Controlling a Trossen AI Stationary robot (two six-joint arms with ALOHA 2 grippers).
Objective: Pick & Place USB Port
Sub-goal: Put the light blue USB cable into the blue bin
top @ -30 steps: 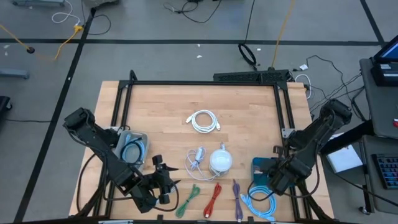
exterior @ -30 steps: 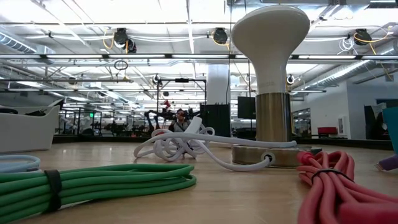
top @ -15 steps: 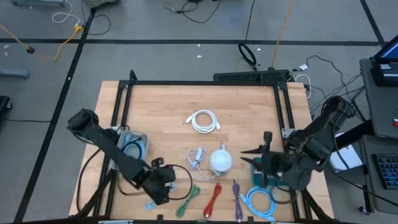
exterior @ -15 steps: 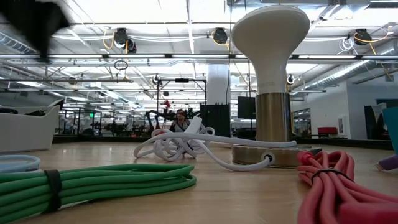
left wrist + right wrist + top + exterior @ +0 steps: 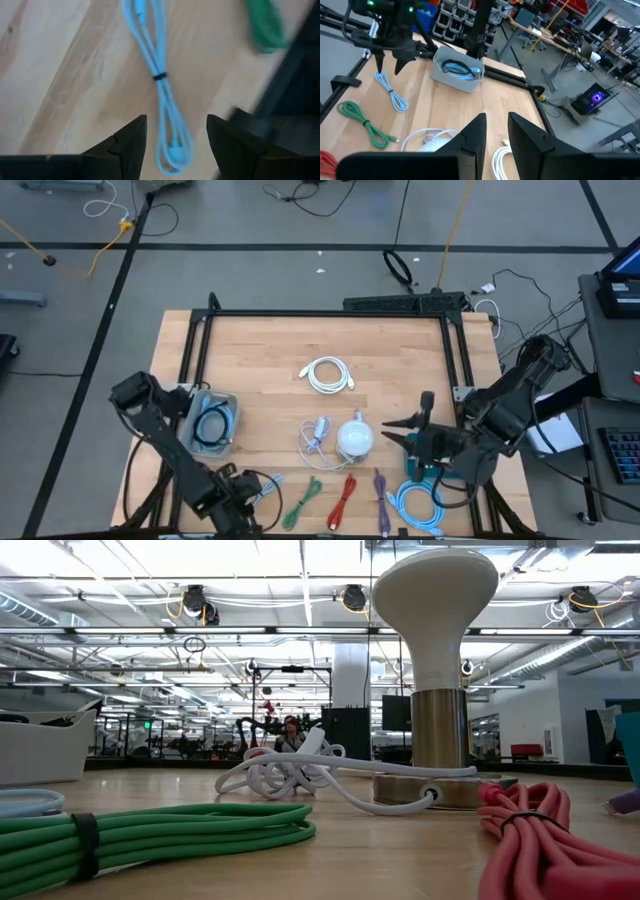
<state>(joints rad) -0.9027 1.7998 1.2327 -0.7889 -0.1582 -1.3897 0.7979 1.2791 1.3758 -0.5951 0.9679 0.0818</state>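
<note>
Light-blue cable [image 5: 162, 85] lies on the table under the left tool [image 5: 176, 132], released, fingers apart; right tool [image 5: 496, 131] empty.

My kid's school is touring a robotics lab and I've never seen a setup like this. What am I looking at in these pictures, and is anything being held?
Two dark robot arms work at a wooden table. One picture looks straight down from above, one looks level across the tabletop, and two come from cameras on the arms' wrists.

On the table lie bundled cables: a white coil, green cable, red cable, purple cable, and a white-domed lamp. A grey bin at the left holds a blue cable.

The left gripper hovers open over a light blue cable lying on the wood, holding nothing. The right gripper is near the lamp, fingers slightly apart, also empty.
</note>
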